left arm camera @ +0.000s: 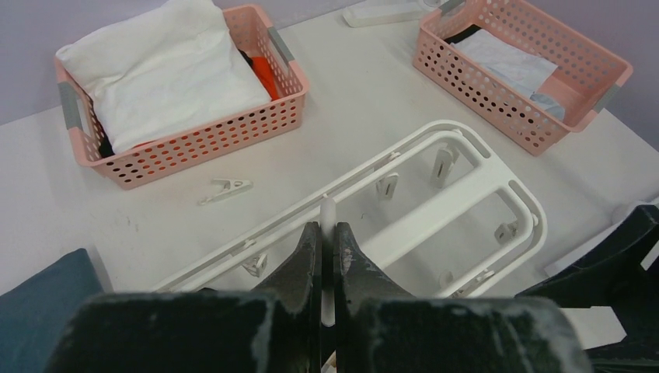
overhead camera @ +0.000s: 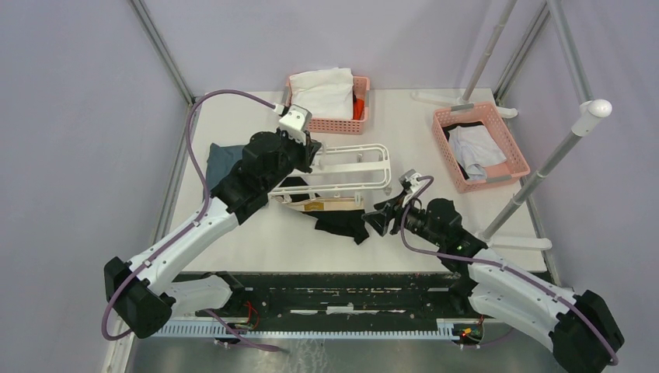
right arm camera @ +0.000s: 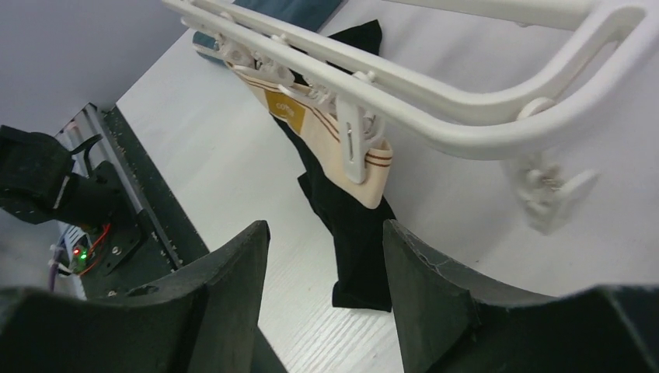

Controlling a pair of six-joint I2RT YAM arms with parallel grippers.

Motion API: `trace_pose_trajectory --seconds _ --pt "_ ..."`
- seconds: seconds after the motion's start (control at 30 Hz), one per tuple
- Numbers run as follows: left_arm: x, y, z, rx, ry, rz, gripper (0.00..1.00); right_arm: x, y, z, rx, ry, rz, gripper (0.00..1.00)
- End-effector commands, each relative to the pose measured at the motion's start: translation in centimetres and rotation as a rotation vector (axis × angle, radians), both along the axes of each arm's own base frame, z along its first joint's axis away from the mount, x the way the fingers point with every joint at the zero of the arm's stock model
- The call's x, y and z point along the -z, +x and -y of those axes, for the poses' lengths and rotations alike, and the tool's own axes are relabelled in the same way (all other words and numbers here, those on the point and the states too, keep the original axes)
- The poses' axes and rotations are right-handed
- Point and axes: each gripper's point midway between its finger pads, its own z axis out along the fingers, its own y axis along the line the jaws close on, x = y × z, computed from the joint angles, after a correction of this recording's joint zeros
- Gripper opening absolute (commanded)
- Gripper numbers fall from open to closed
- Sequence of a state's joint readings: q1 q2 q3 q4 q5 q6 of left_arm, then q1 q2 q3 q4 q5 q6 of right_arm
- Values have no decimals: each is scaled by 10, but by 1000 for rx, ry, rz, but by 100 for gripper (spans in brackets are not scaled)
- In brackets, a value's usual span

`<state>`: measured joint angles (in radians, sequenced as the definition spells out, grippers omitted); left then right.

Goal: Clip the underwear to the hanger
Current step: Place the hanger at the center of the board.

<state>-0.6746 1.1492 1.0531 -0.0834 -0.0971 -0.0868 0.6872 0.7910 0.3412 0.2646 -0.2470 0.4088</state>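
Though illegible, yellow label (right arm camera: pixel 281 103) on underwear (right arm camera: pixel 353 233) waistband (right arm camera: pixel 371 167); left tool (left arm camera: pixel 328 233) clamped on hanger (left arm camera: pixel 455 200), right tool (right arm camera: pixel 325 233) apart.

white hanger (overhead camera: pixel 353 165), black underwear (overhead camera: pixel 342 225) along near rail

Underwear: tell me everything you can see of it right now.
The underwear is black soft fabric with a beige waistband carrying thin brown stripes and a mustard label. The waistband is pinched by at least one white clip on the near rail of the hanger; from there the black cloth drapes down, crumpled, onto the white table. In the top view it lies along the hanger's near side. The open right gripper faces it, apparently without touching.
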Motion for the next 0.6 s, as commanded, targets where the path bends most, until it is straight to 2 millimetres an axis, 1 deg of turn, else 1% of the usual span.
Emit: trace_pose_trajectory --seconds 0.0,0.1,0.27,0.37,0.47,0.57 --pt "-66 -6 -6 -24 -181 113 3 -15 24 -4 80 94 100 65" --pt "-70 -9 -7 -25 -198 109 3 -4 28 -12 57 95 106 67" --pt "-79 -9 -8 -42 -235 83 3 0 26 -38 -57 147 92 68" --pt "-86 -13 -10 -50 -265 66 3 2 33 -45 -63 156 91 66" --pt "-95 -22 -13 -54 -308 56 3 6 35 -52 -86 158 76 63" --pt "-104 -30 -18 -71 -334 50 3 1 30 -61 -139 189 53 55"
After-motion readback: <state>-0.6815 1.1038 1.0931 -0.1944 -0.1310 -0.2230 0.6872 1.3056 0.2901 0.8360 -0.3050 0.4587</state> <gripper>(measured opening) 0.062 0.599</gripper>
